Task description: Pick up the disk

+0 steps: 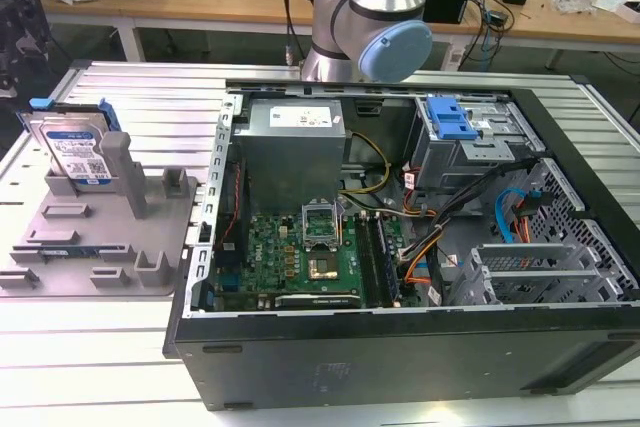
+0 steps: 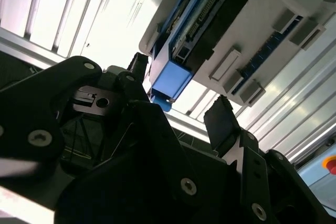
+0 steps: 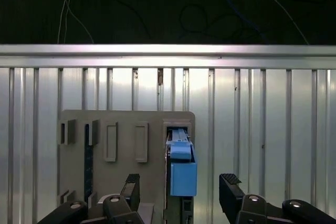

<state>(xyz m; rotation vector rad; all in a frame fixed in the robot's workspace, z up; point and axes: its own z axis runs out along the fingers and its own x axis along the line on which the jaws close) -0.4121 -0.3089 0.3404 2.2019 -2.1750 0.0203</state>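
Silver disk (image 1: 75, 152), on edge in grey fixture (image 1: 100, 237) (blue rail (image 3: 182, 174) uppermost); gripper (image 3: 181, 184) fingers spread apart, clasping nothing.

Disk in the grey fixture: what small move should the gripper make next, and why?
Probably a short straight advance toward the disk. It stands on edge in the grey fixture, and in the first wrist view the gripper has its fingers open with the disk's blue edge centred between them, not yet touching it.
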